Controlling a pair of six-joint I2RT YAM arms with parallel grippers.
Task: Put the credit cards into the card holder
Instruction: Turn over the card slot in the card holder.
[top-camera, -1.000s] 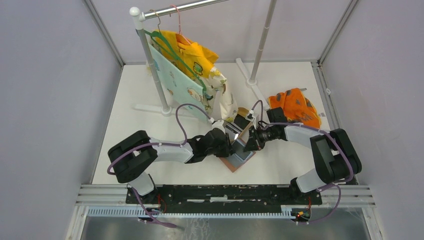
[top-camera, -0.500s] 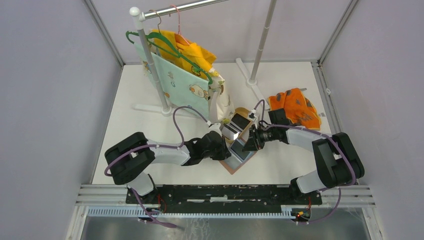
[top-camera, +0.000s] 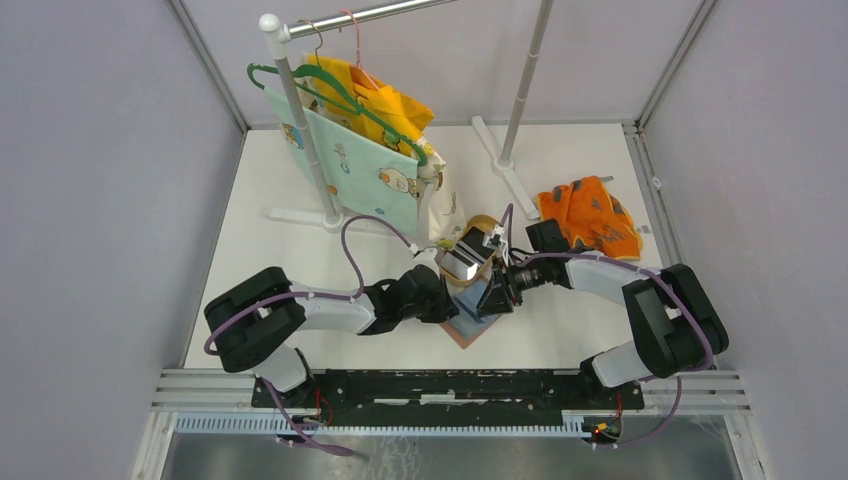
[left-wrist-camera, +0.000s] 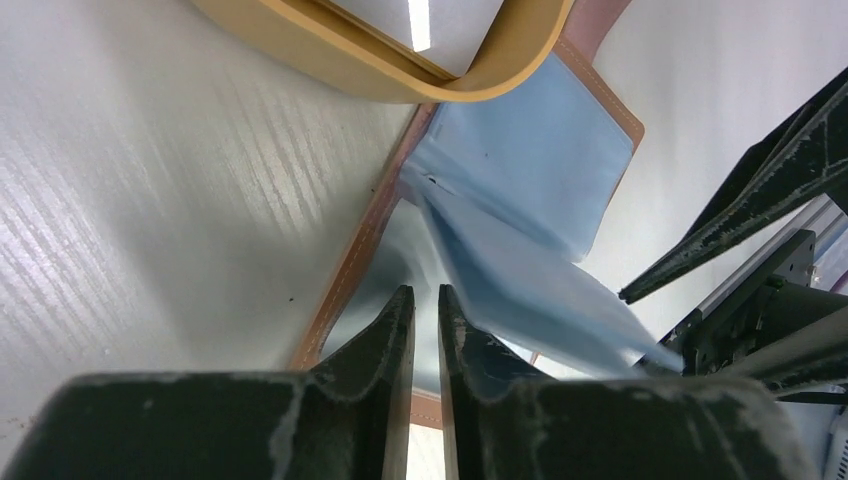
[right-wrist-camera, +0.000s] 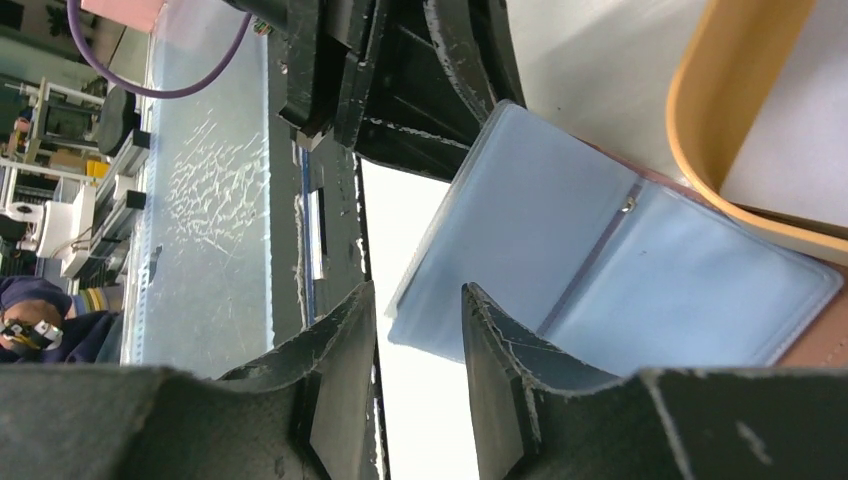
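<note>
one card holder (left-wrist-camera: 530, 150), lying open on the table (top-camera: 300, 260) between two claws, just beside one tan dish (left-wrist-camera: 330, 55). reddish-brown stitched cover, grey-blue inner pockets; one pocket leaf lifted off the rest. credit cards (top-camera: 461, 264) in the dish, number unclear. left gripper (left-wrist-camera: 427, 330): jaws nearly together, thin slit; whether they pinch the leaf cannot be told. right gripper (right-wrist-camera: 420, 340): jaws apart, nothing between them, at the leaf's edge.

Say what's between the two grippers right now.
A raised grey-blue pocket leaf of the open card holder lies between the left gripper and right gripper; both wrist views show it.
</note>
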